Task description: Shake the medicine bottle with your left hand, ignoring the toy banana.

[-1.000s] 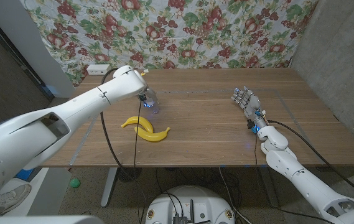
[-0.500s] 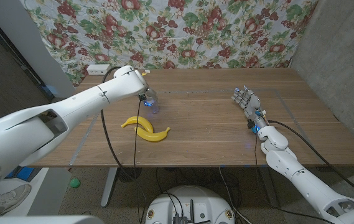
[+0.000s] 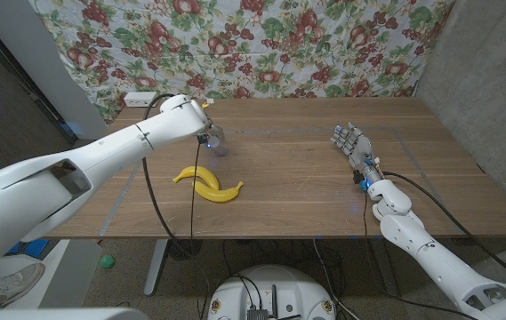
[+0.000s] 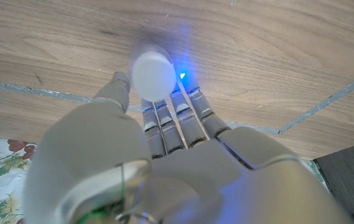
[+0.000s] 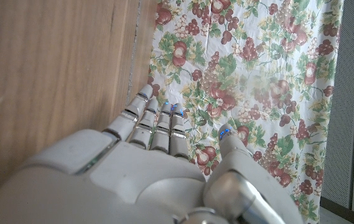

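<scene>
Head view is showing us our left hand around the medicine bottle above the table, behind the toy banana; we are judging that we are carrying it there to give the shake free room and to leave the banana alone. The bottle is looking blurred, which fits a shake in progress, though we cannot tell that for sure. Left wrist view is showing the bottle's white cap pointing toward the camera, our fingers opened on one side and the thumb on the other, so the bottle is sitting loose at the fingertips. Our left arm is reaching long across the table from the corner. Our right hand is waiting well apart at the far side, fingers apart and extended, holding nothing; the right wrist view is showing those fingers reaching toward the floral cloth.
</scene>
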Motion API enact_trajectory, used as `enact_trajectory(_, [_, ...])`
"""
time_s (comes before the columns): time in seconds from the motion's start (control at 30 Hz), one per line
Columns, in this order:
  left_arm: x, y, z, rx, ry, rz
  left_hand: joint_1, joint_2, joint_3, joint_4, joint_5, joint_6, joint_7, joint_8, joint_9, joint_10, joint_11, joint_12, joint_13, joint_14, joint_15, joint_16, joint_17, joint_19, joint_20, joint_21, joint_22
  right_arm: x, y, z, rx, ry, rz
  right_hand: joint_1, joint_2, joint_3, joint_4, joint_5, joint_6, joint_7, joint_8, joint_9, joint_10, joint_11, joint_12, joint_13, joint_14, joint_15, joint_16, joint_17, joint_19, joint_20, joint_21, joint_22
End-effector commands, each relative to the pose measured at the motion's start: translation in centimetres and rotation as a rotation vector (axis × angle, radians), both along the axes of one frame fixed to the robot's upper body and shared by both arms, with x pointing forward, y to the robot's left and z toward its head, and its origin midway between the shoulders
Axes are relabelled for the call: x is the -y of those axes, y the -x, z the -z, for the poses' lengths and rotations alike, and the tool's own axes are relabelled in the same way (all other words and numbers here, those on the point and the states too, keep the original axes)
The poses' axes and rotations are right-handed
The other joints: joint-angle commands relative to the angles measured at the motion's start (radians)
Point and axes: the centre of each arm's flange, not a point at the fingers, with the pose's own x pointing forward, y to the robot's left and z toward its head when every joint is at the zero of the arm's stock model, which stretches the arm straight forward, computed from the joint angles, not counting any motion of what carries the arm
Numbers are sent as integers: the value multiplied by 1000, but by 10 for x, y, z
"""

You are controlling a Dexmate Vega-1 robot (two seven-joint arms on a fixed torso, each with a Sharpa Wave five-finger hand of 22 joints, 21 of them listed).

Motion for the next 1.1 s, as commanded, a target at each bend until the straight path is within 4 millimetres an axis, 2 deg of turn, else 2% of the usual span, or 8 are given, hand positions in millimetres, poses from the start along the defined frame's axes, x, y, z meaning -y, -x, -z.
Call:
enact_trajectory(0.03, [-1, 6, -2, 30, 5, 21, -37, -18, -9, -6, -5, -42, -17, -1, 0, -62, 17, 0, -5, -61, -91, -4, -5, -15, 4, -23, 6, -2, 0, -1, 3, 1, -1, 6, -1, 6, 2, -4, -4, 3, -3, 3, 5, 4, -1, 2, 6, -2, 0, -1, 9, -3, -6, 3])
enact_trajectory(0.17, [-1, 10, -2, 64, 11, 31, -62, -37, -17, -14, -5, -77, -43, 2, -2, -140, 39, -2, -12, -147, -50, -11, -17, -55, 22, -56, 7, -2, 1, -1, 3, -2, -1, 5, -1, 6, 2, -4, -3, 3, -3, 3, 4, 3, -1, 2, 6, -2, -1, -1, 9, -3, -6, 3])
enact_trajectory(0.37, [-4, 21, 1, 189, 70, 36, -111, -50, -37, -7, -7, -136, -51, 0, -5, -218, 43, 3, -21, -257, -1, -15, -33, -125, 53, -104, 8, -3, 2, 0, 3, 3, -1, 5, -1, 6, 2, -4, -3, 3, -3, 3, 3, 5, -1, 2, 6, -2, -1, -1, 9, -2, -8, 3])
enact_trajectory(0.5, [-7, 29, 5, 322, 110, 57, -143, -53, -46, 1, -8, -157, -55, 1, -6, -252, 46, 4, -26, -291, 5, -13, -42, -162, 65, -129, 7, -3, 2, 0, 2, 3, -4, 5, -1, 6, 2, -4, -4, 3, -3, 3, 4, 5, -1, 2, 5, -2, -1, -1, 8, -2, -9, 3])
enact_trajectory(0.63, [-13, 35, 11, 440, 202, 96, -179, -35, -48, 16, -7, -180, -50, 0, -6, -263, 49, 11, -31, -306, 10, -6, -48, -188, 83, -150, 7, -4, 2, 0, 2, 7, -7, 5, -1, 6, 2, -4, -3, 3, -3, 3, 4, 5, -1, 2, 6, -2, -1, -1, 8, -2, -9, 3])
enact_trajectory(0.83, [-21, 39, 16, 530, 297, 190, -276, -38, -75, 47, -11, -242, -64, -8, -10, -290, 41, 16, -41, -328, 6, 1, -62, -225, 92, -189, 7, -5, 3, -1, 1, 12, -8, 4, -3, 5, 1, -4, -6, 3, -3, 3, 2, 5, -2, 2, 5, 0, -2, -1, 7, 1, -12, 3])
enact_trajectory(1.0, [-27, 40, 23, 603, 378, 258, -347, -51, -95, 59, -9, -320, -89, -10, -16, -349, 48, 9, -51, -370, 22, -3, -78, -261, 104, -229, 7, -7, 3, -1, 3, 15, -11, 5, -8, 5, -2, -4, -7, 2, -4, 3, 1, 11, -2, 2, 3, 2, -4, -2, 7, 3, -13, 3])
enact_trajectory(1.1, [-30, 40, 27, 640, 434, 288, -362, -47, -97, 63, -8, -326, -90, -7, -18, -362, 43, 9, -54, -388, 22, -6, -82, -278, 106, -242, 7, -8, 3, -2, 3, 16, -11, 5, -10, 4, -4, -4, -11, 0, -5, 3, 1, 12, -2, 1, 2, 5, -5, -3, 7, 4, -14, 3])
